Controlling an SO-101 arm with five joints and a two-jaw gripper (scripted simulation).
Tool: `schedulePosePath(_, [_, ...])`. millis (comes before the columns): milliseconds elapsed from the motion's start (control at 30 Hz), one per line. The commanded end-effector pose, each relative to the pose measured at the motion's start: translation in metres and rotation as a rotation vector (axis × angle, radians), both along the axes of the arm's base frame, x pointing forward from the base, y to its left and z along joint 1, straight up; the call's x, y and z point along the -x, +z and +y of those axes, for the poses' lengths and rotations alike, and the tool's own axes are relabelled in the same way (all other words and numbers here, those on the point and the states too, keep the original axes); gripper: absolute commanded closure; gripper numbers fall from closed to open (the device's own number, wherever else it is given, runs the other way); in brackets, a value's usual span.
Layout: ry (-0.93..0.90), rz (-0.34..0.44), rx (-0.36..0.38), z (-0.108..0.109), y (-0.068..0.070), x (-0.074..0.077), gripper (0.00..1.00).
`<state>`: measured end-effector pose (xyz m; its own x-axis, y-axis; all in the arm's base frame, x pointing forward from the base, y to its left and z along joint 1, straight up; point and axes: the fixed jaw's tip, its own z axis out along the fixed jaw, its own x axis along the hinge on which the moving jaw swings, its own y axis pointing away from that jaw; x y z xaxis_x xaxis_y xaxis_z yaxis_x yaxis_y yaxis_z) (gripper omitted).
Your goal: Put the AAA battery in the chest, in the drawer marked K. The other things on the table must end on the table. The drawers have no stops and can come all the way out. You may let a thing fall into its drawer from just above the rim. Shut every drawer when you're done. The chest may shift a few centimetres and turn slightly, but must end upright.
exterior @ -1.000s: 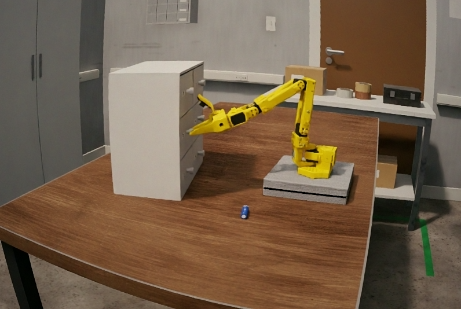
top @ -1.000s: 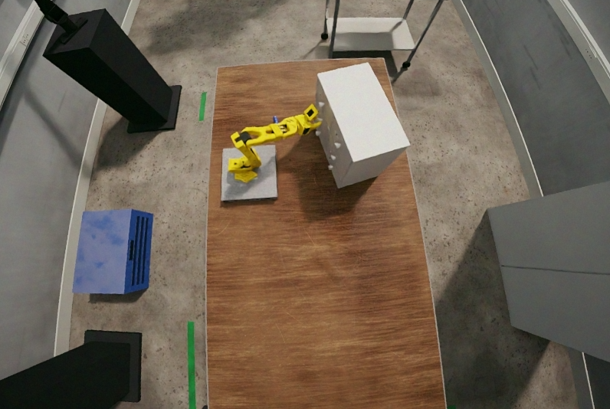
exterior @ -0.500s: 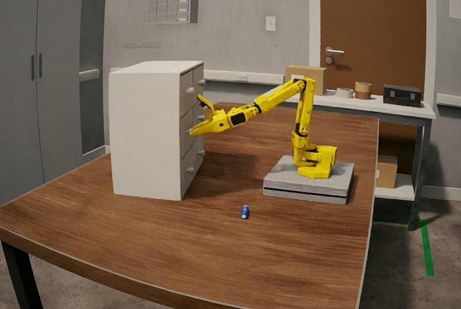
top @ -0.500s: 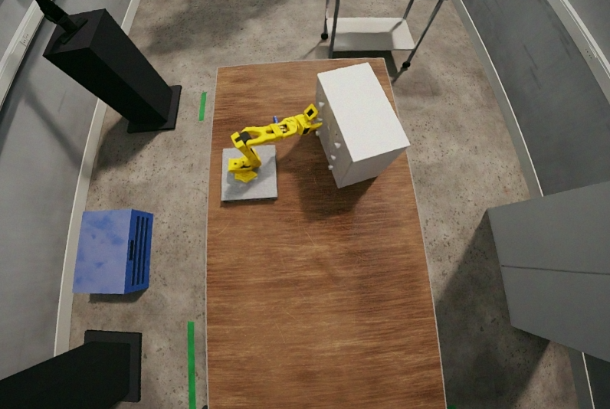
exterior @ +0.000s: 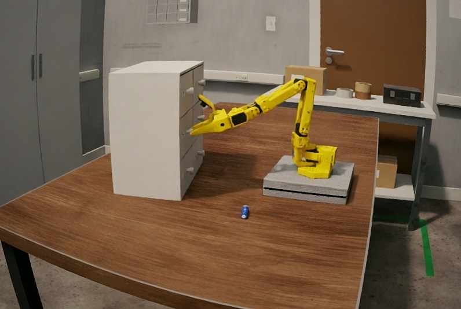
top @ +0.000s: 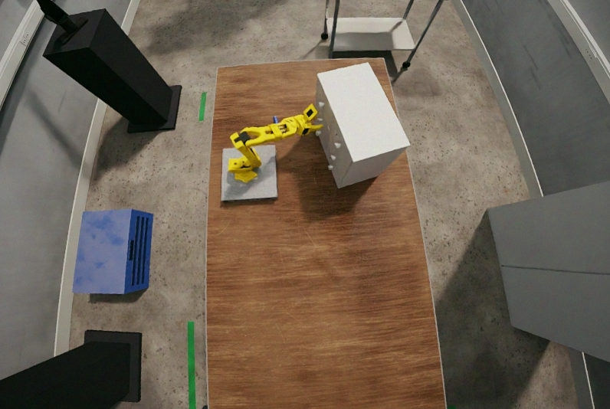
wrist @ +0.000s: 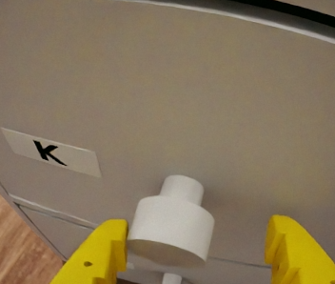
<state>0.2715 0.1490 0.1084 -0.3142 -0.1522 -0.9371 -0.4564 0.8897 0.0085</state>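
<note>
The white chest (top: 362, 121) stands upright on the table, turned slightly, with its knobbed drawer fronts facing my arm; it also shows in the exterior view (exterior: 156, 127). In the wrist view the drawer front with the K label (wrist: 50, 152) fills the frame and sits flush. Its round white knob (wrist: 171, 226) lies between my yellow fingers. My gripper (wrist: 194, 270) is open: the left finger is at the knob's edge and the right finger stands clear of it. The small blue AAA battery (exterior: 244, 211) lies on the table in front of my base, apart from the gripper.
My arm stands on a grey pad (exterior: 308, 180). The chest's other drawers look shut. A shelf with boxes and tape rolls (exterior: 357, 91) stands behind the table.
</note>
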Motion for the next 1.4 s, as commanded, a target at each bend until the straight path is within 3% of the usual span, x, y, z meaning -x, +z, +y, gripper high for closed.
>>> schedulePosePath(0, [0.010, -0.005, 0.002, -0.002, 0.003, 0.009, 0.79])
schedulePosePath(633, [0.048, -0.010, 0.015, -0.012, 0.001, 0.047, 0.79])
schedulePosePath(967, [0.048, -0.010, 0.015, -0.012, 0.001, 0.047, 0.79])
schedulePosePath(1367, [0.048, 0.141, 0.105, -0.022, -0.008, 0.061, 0.79])
